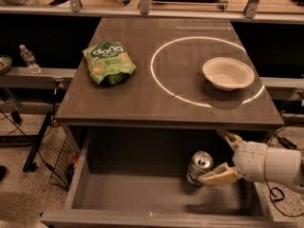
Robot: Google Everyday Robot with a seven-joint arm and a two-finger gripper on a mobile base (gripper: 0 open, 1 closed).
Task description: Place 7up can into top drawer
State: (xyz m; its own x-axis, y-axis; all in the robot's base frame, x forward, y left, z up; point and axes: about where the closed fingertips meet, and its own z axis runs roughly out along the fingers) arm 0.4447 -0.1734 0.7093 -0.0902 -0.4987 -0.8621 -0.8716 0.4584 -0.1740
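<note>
The 7up can (199, 167), silvery with a shiny top and pull tab, stands upright on the floor of the open top drawer (128, 194), toward its right side. My gripper (222, 158) reaches in from the right, just right of the can. Its jaws are spread open and hold nothing. The lower finger (217, 176) lies next to the can's base; I cannot tell whether it touches. The upper finger (231, 139) is clear of the can, under the table's edge.
On the tabletop (142, 103) lie a green snack bag (109, 62) at the left and a white bowl (227, 72) at the right inside a bright light ring. A water bottle (29, 59) stands on a ledge at far left. A wire rack (61, 165) hangs left of the drawer.
</note>
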